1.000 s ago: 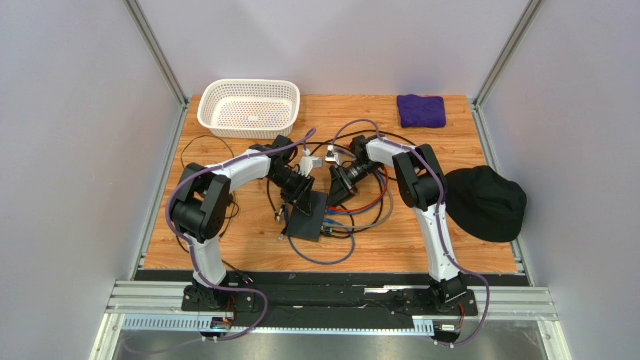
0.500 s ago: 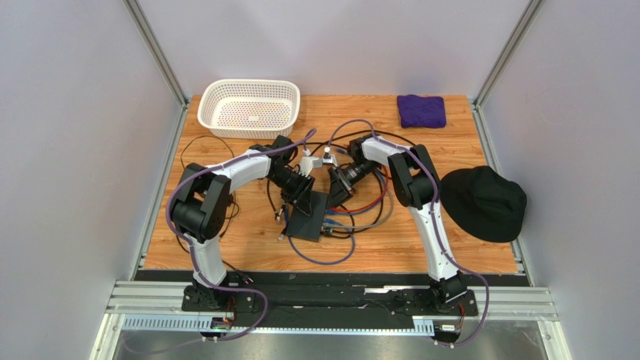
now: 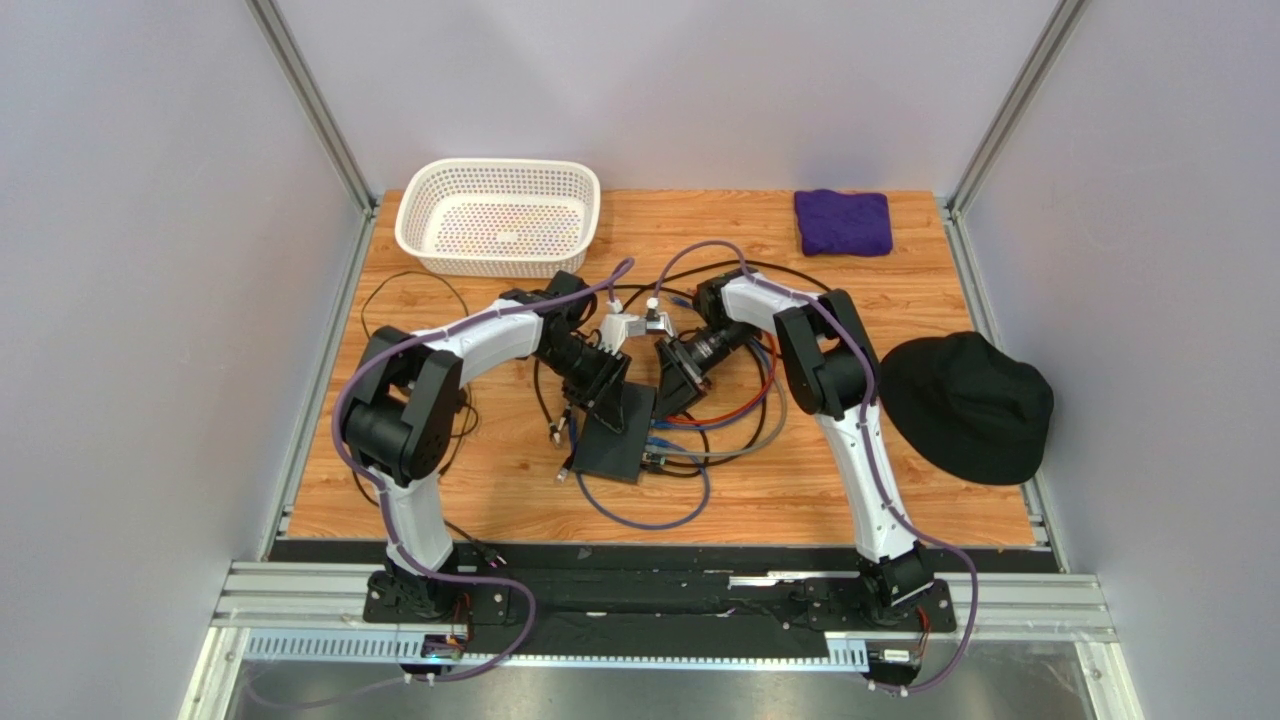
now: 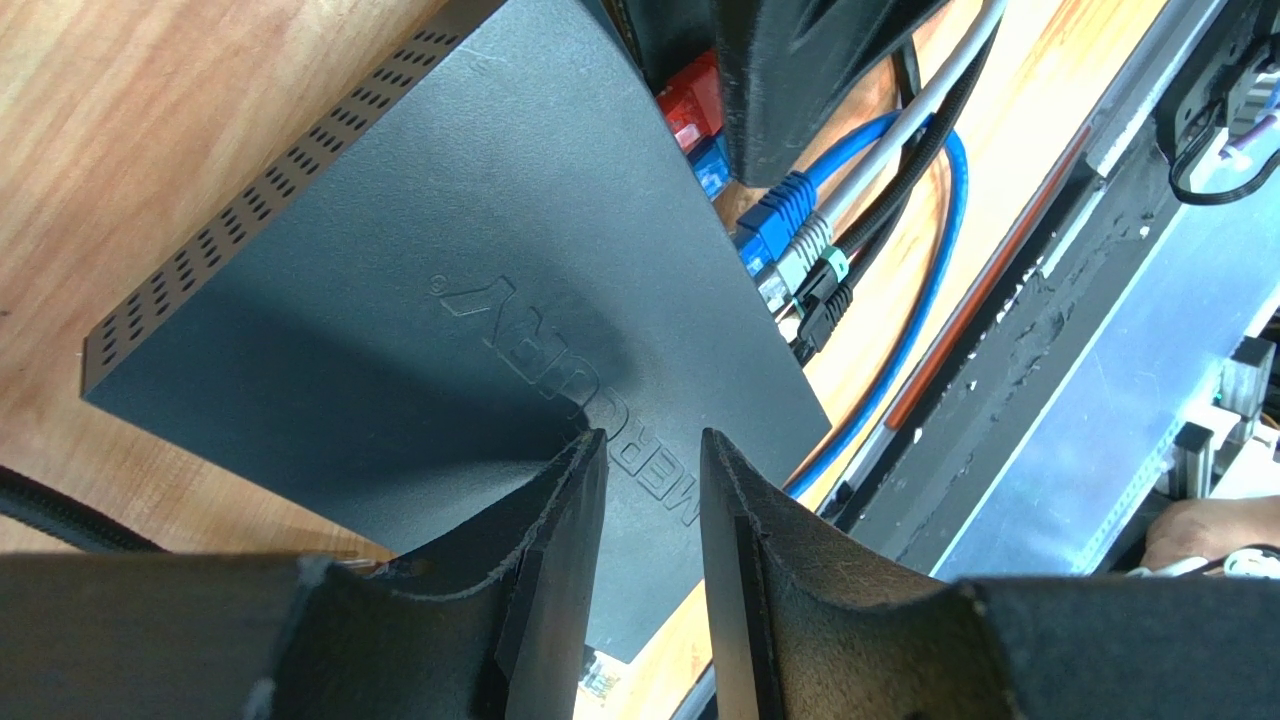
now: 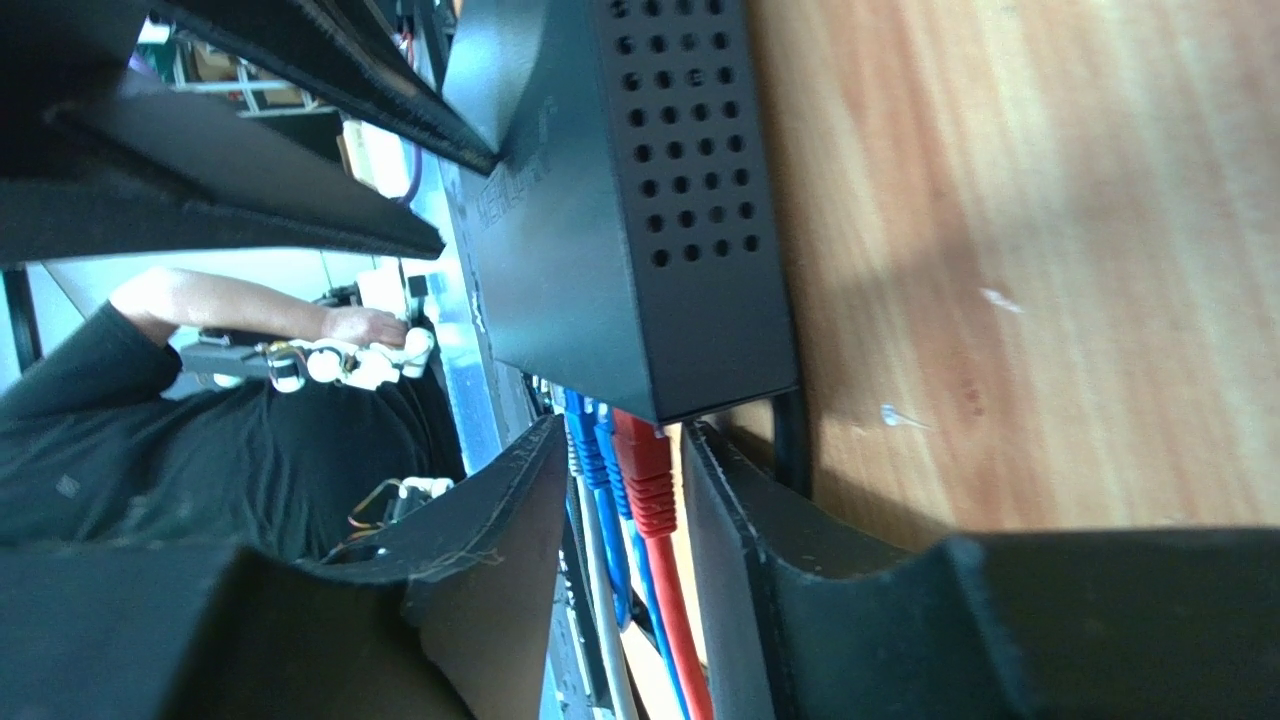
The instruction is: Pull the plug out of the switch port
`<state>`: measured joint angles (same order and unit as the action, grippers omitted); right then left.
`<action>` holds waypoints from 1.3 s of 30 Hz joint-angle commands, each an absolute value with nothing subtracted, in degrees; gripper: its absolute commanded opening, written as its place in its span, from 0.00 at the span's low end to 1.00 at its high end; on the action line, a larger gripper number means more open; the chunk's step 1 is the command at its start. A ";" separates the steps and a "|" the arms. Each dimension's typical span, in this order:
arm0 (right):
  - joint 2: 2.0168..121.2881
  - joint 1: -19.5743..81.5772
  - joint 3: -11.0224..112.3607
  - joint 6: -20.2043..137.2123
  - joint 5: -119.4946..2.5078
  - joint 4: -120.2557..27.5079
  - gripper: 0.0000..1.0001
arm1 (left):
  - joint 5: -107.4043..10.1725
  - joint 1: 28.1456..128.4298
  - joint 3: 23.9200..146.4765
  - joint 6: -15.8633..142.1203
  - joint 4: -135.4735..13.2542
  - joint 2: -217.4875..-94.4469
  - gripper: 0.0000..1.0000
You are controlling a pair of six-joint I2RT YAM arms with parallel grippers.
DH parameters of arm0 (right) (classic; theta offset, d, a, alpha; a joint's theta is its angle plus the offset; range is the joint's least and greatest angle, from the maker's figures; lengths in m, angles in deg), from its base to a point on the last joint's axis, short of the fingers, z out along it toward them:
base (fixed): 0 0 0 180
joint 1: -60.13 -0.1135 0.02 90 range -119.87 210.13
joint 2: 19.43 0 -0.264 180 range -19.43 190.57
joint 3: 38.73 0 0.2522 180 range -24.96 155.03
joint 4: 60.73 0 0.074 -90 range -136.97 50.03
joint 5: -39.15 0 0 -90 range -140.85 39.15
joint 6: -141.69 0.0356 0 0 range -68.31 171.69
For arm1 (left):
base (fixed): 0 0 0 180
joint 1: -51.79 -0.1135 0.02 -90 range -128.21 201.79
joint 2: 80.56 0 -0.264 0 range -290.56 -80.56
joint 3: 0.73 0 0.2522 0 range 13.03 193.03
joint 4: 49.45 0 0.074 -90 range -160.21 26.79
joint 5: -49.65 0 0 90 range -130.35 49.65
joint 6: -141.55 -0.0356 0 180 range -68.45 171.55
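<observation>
Black and flat, the switch (image 3: 616,431) lies mid-surface (image 3: 451,495), with cables fanning from its right edge. Since a second ago the right arm's elbow has shifted slightly left, while the left arm has stayed put. The white basket (image 3: 499,213) shows only its own perforated floor. Both wrist views show the red plug (image 5: 646,468) seated in its port, in the narrow gap of the right tool (image 5: 624,435); I cannot tell whether it is pinched. The left tool (image 4: 651,450), slightly parted and holding nothing, sits over the switch's embossed top.
</observation>
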<state>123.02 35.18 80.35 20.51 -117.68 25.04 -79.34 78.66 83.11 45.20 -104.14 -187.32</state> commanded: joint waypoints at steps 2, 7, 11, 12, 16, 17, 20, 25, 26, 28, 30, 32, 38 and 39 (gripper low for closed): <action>124.01 34.73 79.54 24.44 -113.96 18.69 0.40 | -69.01 79.39 80.44 41.97 -104.43 -191.48 0.42; 124.54 34.73 80.33 25.50 -113.43 18.51 0.39 | -69.09 79.39 80.53 41.97 -104.52 -191.48 0.42; 124.97 34.64 80.50 26.03 -112.99 18.25 0.37 | -69.01 79.39 80.53 41.97 -104.52 -191.65 0.42; 124.98 34.55 80.50 26.29 -112.90 18.25 0.36 | -69.09 79.39 80.53 41.97 -104.52 -191.65 0.42; 125.15 34.64 80.77 26.38 -112.82 18.25 0.30 | -69.09 79.39 80.53 41.88 -104.52 -191.57 0.42; 125.33 34.55 80.77 26.46 -112.73 18.25 0.23 | -69.09 79.47 80.62 41.88 -104.52 -191.48 0.42; 125.76 34.47 81.12 26.82 -112.73 18.33 0.08 | -69.01 79.47 80.53 41.79 -104.61 -191.57 0.42; 126.82 34.55 81.91 28.05 -111.76 18.33 0.00 | -69.01 79.47 80.53 41.79 -104.52 -191.57 0.42; 127.08 34.55 82.08 28.13 -111.67 18.33 0.00 | -68.83 79.47 80.62 41.62 -104.52 -191.48 0.42; 127.17 34.55 82.09 28.31 -111.41 18.42 0.00 | -68.75 79.56 80.53 41.70 -104.52 -191.57 0.42; 127.17 34.55 82.00 27.87 -111.23 18.77 0.00 | -68.74 79.65 80.53 41.53 -104.52 -191.48 0.42; 127.26 34.64 82.00 26.91 -111.06 19.30 0.00 | -68.74 79.65 80.62 41.44 -104.61 -191.57 0.42; 129.10 36.04 84.36 25.67 -115.18 20.35 0.00 | -68.92 79.83 80.70 41.00 -104.87 -191.74 0.42; 129.63 36.74 84.98 25.41 -117.02 20.96 0.00 | -68.92 79.91 80.70 40.91 -104.87 -191.83 0.42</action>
<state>125.45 35.57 81.99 27.29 -118.47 25.67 -79.34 79.08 83.18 45.05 -104.32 -187.41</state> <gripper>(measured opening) 0.055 0.414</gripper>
